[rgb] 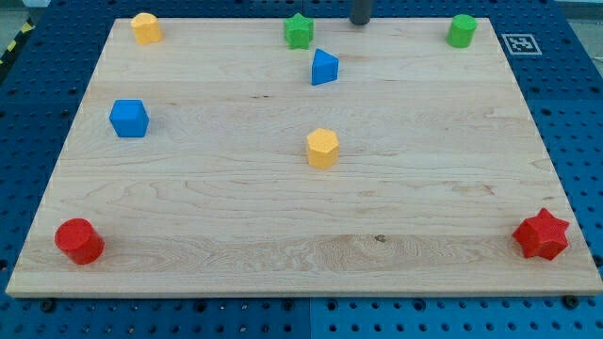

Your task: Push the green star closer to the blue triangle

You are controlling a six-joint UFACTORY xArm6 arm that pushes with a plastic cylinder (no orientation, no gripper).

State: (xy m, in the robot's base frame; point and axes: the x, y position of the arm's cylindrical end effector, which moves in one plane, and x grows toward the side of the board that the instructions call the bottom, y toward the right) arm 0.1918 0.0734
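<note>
The green star lay at the upper middle of the frame, close to the far edge of the wooden tabletop. The blue triangle sat just below it and slightly toward the view's right, near but not touching. My tip stood at the top edge of the frame, to the right of the green star and above the blue triangle, apart from both. The arm carried no claw, only the rod, so it had hold of nothing.

Other blocks stood well clear of this pair: a green cylinder at upper right, a yellow block at upper left, a blue cube at left, a yellow hexagonal block at centre, a red cylinder at lower left and a red star at lower right.

In my judgement, the tip ought to travel round to the star's upper left side, then push down and rightward in a short stroke. Contact through the star's centre would limit spinning. Approaching from the right would risk driving the star away from the triangle.
</note>
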